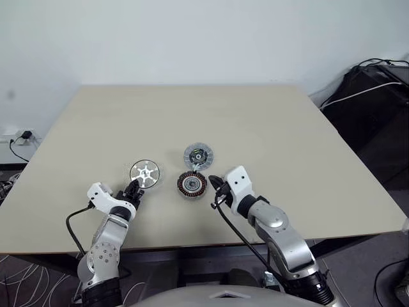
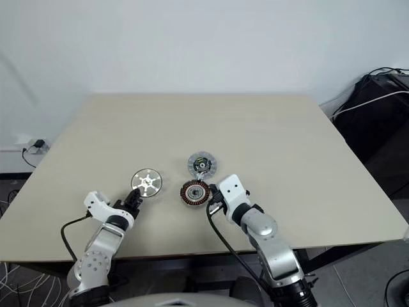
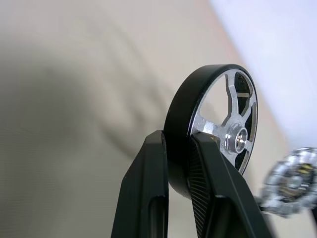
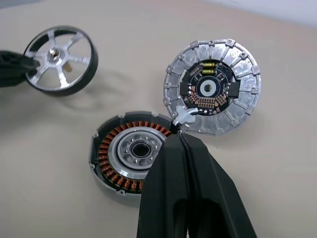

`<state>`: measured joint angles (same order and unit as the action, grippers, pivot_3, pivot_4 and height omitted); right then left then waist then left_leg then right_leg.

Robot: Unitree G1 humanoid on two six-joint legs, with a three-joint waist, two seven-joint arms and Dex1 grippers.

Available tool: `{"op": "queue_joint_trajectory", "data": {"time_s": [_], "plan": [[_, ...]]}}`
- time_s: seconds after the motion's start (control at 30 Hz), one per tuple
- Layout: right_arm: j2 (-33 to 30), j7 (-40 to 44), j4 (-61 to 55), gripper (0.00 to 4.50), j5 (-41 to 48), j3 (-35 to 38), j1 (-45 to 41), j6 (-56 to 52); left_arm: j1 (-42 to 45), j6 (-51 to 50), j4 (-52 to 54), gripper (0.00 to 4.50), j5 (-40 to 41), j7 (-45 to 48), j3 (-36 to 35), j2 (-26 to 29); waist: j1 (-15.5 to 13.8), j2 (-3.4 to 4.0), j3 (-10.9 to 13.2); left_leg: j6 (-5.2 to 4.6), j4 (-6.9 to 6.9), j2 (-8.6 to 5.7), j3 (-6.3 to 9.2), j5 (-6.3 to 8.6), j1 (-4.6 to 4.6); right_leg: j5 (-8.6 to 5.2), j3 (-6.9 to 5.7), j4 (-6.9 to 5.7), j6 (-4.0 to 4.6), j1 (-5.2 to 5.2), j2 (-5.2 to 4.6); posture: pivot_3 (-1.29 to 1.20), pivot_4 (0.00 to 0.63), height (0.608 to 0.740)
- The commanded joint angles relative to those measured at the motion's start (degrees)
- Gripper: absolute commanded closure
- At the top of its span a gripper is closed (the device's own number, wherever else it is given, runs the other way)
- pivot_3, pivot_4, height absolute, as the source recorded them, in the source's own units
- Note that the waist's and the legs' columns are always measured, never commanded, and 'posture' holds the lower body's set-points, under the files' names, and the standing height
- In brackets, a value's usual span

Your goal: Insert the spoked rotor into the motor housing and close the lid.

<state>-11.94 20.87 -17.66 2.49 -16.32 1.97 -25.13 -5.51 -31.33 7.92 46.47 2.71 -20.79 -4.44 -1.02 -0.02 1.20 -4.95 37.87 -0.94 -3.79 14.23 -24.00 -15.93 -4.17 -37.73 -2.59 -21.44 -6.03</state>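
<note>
Nearest the head camera, the left end effector (image 1: 133, 190) is pinching the dark rim of the small silvery spoked rotor (image 1: 144, 173) just above the beige tabletop (image 1: 268, 128). The round motor housing with copper-brown windings (image 1: 192, 184) is sitting to the rotor's right, between both arms, so the carrying arm is having to travel rightward. The right end effector (image 1: 217, 187) is waiting pressed together, just beside the housing's right edge (nearer to it, though empty).

Left wrist view: black ribbed fingers (image 3: 208, 168) are clamping the rotor (image 3: 218, 124) edge-on, its axle tilted well off vertical, so I judge it needs levelling before insertion.

Right wrist view: the flat pale grey lid (image 4: 212, 87) is lying dark circuit face up, touching the housing (image 4: 130, 154).
</note>
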Motion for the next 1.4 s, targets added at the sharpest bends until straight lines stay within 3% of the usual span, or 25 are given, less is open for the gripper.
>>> {"op": "queue_joint_trajectory", "data": {"time_s": [0.03,0.37,0.73,1.4], "plan": [[-0.24,-0.17,-3.37,4.5,0.65,1.22,0.03,0.03,1.87,-3.94,3.42,4.22,2.64,0.73,5.38,-2.2,-0.1,-0.03,0.02,0.0,0.0,-0.01,0.0,0.0,0.0,0.0,0.0,0.0,0.0,0.0,0.0,0.0,0.0,0.74],[-0.1,-1.63,-4.82,4.5,0.29,1.69,1.55,-0.21,6.32,-10.15,2.46,4.22,5.47,-2.01,11.71,-2.02,0.07,-0.06,0.06,0.01,-0.01,0.0,0.0,-0.01,0.01,0.0,0.0,-0.01,-0.01,-0.01,0.05,0.0,0.0,0.74],[0.24,-2.81,-5.6,4.5,0.36,1.81,2.55,-0.55,7.44,-17.07,2.84,4.22,6.94,-13.38,12.07,-3.6,-0.11,-0.08,0.06,0.01,0.02,0.0,0.0,-0.01,0.01,0.01,0.0,-0.02,-0.02,0.02,0.06,0.0,0.0,0.74],[0.48,-2.6,-4.76,4.5,0.34,1.48,2.08,-0.51,6.92,-21.5,4.45,4.22,12.96,-19.54,12.45,-3.46,-0.43,-0.09,0.07,0.02,0.02,-0.01,0.0,-0.02,0.01,0.0,0.0,-0.01,-0.01,0.01,0.05,0.0,0.0,0.74]]}}
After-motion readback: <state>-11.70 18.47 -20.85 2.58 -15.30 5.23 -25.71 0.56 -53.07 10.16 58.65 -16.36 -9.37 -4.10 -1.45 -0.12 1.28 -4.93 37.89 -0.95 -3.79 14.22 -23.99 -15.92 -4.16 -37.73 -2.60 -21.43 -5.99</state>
